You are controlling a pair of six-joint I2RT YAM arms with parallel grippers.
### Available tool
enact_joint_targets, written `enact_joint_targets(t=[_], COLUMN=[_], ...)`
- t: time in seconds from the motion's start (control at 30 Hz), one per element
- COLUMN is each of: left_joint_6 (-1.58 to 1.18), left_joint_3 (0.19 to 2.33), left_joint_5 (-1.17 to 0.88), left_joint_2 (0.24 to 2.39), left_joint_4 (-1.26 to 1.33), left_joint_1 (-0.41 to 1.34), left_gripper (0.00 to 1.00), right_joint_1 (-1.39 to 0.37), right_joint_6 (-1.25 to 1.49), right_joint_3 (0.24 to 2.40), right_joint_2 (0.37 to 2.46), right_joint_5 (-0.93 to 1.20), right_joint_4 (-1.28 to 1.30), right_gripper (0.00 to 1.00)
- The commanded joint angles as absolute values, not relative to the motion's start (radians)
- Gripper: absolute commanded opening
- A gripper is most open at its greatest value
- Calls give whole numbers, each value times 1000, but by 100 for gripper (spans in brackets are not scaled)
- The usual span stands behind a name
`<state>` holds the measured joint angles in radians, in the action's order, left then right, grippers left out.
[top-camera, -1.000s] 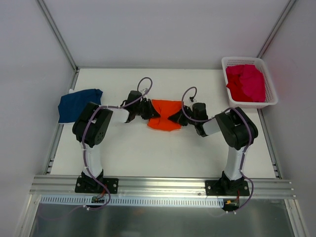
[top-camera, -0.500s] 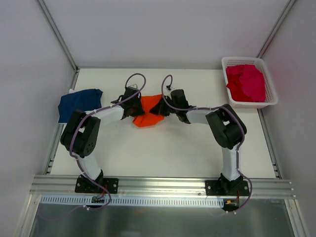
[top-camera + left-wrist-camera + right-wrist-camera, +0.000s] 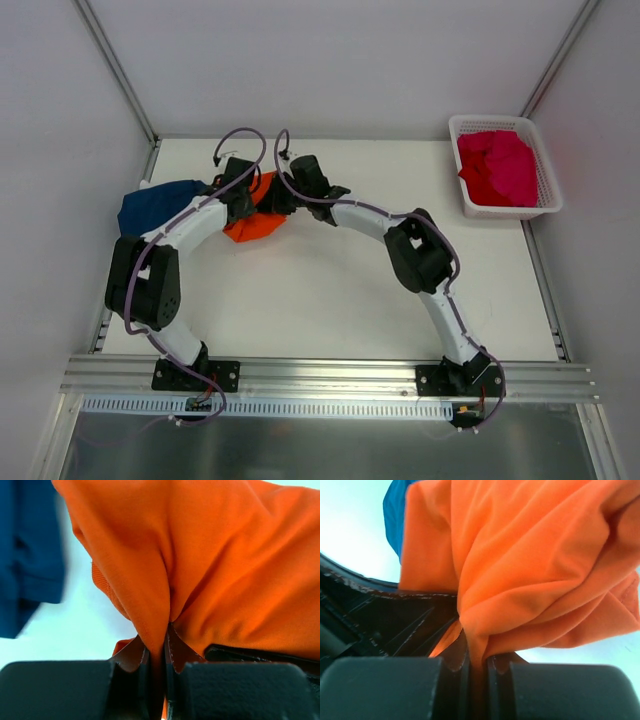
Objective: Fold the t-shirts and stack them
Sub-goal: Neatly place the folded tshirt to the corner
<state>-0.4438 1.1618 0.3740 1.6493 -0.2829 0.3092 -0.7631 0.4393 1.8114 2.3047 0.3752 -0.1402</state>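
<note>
A bright orange t-shirt (image 3: 252, 222) hangs bunched between both grippers at the back left of the table. My left gripper (image 3: 247, 200) is shut on its cloth (image 3: 210, 580), pinched between the pads. Close beside it on the right, my right gripper (image 3: 282, 197) is shut on another fold of the same orange t-shirt (image 3: 530, 565). A navy blue t-shirt (image 3: 152, 207) lies flat at the table's left edge, right next to the orange one; it also shows in the left wrist view (image 3: 25, 555). Magenta-pink t-shirts (image 3: 497, 166) fill the basket.
A white lattice basket (image 3: 545, 205) stands at the back right corner. Both arms reach far to the back left, the right arm (image 3: 420, 255) stretched diagonally across the middle of the white table (image 3: 330, 310). Grey walls close in on both sides.
Both grippers have carried the orange t-shirt leftward and towards the back, from the table's middle to beside the navy blue t-shirt. The cloth has bunched up narrower between them.
</note>
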Motion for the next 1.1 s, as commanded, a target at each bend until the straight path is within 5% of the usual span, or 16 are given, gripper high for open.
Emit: enact_joint_targets(t=[0.0,0.37,1.07], left_joint_6=[-393,-337,-368], left_joint_3=[1223,1308,1350], left_joint_5=[484,620,796], left_joint_2=[1597,1545,1534], left_joint_4=[-308,-411,-443], left_joint_1=[275,149,-41], left_gripper=[0,0,0], right_joint_1=[-804,-848,-962], right_joint_6=[430,455,468], right_joint_3=[1972,2403,2556], right_joint_2=[2359,2577,2773], right_joint_5=[417,433,431], right_joint_4=[-52,52,-184], right_gripper=[0,0,1])
